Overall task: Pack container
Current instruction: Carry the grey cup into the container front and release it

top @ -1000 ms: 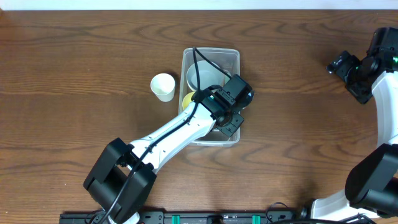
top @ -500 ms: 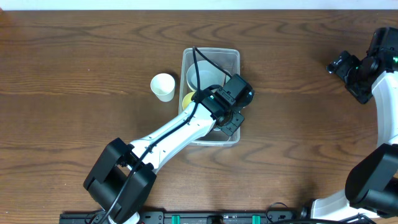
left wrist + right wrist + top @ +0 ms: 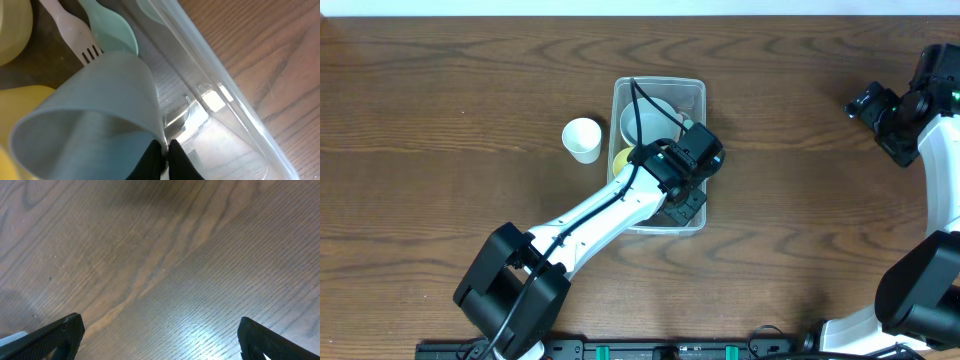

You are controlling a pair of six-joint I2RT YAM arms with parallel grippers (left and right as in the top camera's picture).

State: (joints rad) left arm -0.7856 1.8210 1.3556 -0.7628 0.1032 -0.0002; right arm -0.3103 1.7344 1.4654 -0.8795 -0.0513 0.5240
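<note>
While the left gripper (image 3: 164, 146) hangs down inside the container (image 3: 690, 95), we see its jaws clenched on the thin wall of a grey-blue cup (image 3: 95, 105). The cup is tipped on its side with its mouth towards the wrist camera, close against the clear side wall. The container itself sits at the middle of the table (image 3: 440, 120). A good deal is already in there: a white bowl (image 3: 642, 118) at the far end, a yellow bowl (image 3: 622, 158) along the left side, and a white fork (image 3: 75, 27) and a teal spoon (image 3: 112, 35) lying on the floor of the tub. We judge the packing well along, with the grey-blue cup in place but not yet let go. One white cup (image 3: 582, 139) stands outside, just beside the container's left wall, and looks like the piece left to pack. Over at the far right, the right gripper (image 3: 160, 330) waits above bare wood, its jaws spread wide and holding nothing.
</note>
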